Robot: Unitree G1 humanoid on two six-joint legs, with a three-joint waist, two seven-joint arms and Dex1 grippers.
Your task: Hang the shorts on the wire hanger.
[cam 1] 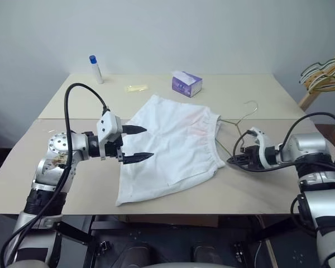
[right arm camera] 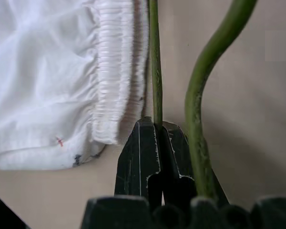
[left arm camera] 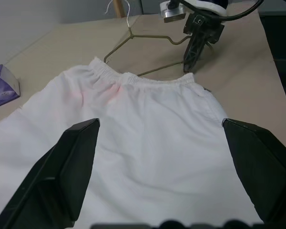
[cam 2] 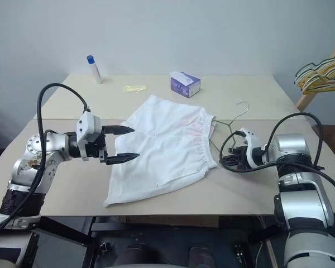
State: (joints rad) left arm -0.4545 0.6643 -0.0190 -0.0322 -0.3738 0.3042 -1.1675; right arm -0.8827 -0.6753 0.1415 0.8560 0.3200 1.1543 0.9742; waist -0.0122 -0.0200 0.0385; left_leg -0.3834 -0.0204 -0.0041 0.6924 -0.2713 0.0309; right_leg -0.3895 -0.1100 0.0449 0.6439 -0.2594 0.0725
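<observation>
The shorts (cam 1: 170, 149) lay flat and spread on the table (cam 1: 257, 184), gathered waistband toward the robot's right, the two legs toward its left. Just past the waistband sat the wire hanger (left arm camera: 148, 45), one end tucked under the elastic edge, its hook curling away toward the far side. The right gripper (right arm camera: 155, 138) was down at the near corner of that hanger, fingers pinched tight on one thin wire — the second wire ran free alongside. The left gripper (cam 1: 135, 144) hovered over the leg end of the shorts, jaws spread wide, nothing in them.

How would these handle? The shorts looked light and limp — likely to sag and fold wherever they were lifted, so the elastic waistband, thicker and bunched, seemed the surest place to pinch. The hanger looked stiff but slim and smooth, probably prone to swivelling in a two-finger pinch; a hold near a corner bend should steady it better than mid-wire.
</observation>
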